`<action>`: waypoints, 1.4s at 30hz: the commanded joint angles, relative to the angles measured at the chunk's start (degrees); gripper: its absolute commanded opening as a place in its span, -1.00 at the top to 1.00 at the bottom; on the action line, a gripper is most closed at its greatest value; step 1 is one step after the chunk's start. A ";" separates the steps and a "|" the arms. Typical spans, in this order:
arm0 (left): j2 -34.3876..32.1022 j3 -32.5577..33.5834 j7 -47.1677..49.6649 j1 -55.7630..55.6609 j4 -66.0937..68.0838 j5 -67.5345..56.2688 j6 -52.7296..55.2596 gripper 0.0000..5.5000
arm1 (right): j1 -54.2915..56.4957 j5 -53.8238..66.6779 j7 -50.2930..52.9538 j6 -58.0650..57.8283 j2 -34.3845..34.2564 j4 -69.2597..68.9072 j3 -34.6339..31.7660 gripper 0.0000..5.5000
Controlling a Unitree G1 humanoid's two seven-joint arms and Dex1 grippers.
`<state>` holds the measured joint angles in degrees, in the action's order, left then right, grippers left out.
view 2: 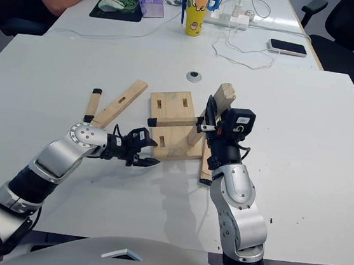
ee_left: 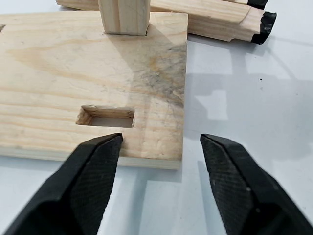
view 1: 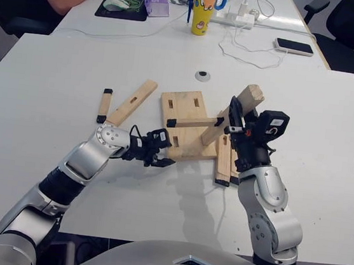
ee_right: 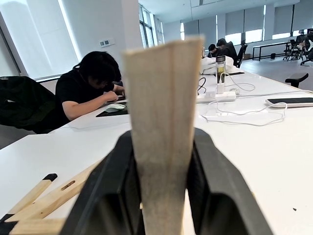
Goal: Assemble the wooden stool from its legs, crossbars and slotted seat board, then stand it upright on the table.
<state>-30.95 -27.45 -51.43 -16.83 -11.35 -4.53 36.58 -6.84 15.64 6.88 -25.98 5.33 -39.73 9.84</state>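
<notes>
Your right gripper (view 1: 233, 118) clamped the tilted pale wooden leg (view 1: 249, 97) while your left gripper (view 1: 160, 150) gaped empty, so the unrestrained slotted wooden seat board (view 1: 183, 105), centre frame, could have slid and jammed the joint.

The white table (view 1: 48, 86) carries the slotted seat board (view 1: 186, 111) lying flat near its middle, a slotted leg (view 1: 132, 102) and a short black-tipped crossbar (view 1: 104, 106) to the board's left, black-tipped wooden pieces (view 1: 223, 166) along its right edge, and a small round grommet (view 1: 202, 76) beyond it.
</notes>
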 commanded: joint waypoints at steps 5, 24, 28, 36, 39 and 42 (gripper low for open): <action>-0.76 -1.52 3.73 5.45 -4.77 1.92 0.49 -0.07 | 0.71 -0.46 -0.72 -1.88 -1.76 5.79 -2.69 0.63; -0.80 4.05 7.26 7.91 -13.74 1.93 -9.87 -0.07 | 16.30 -6.10 -2.91 21.17 -9.35 31.24 -4.96 0.63; 0.11 2.76 7.20 7.43 -12.94 1.93 -10.15 -0.07 | 17.10 -6.49 -3.99 24.76 -10.02 33.69 -5.64 0.63; 0.29 1.87 7.28 8.50 -10.69 2.36 -10.89 -0.07 | 17.32 -3.15 -6.73 24.23 -10.20 30.83 -6.29 0.63; 0.50 1.67 7.46 9.16 -10.36 2.31 -10.88 -0.07 | 18.29 -1.33 -7.36 23.29 -10.73 29.14 -6.78 0.44; 0.63 1.49 7.61 9.84 -9.74 2.29 -10.91 -0.07 | 19.05 0.52 -7.42 22.40 -11.19 27.35 -7.32 0.26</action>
<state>-30.43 -25.73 -44.01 -7.87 -21.68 -2.54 25.75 10.73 14.56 -0.20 -2.39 -4.33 -10.53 3.04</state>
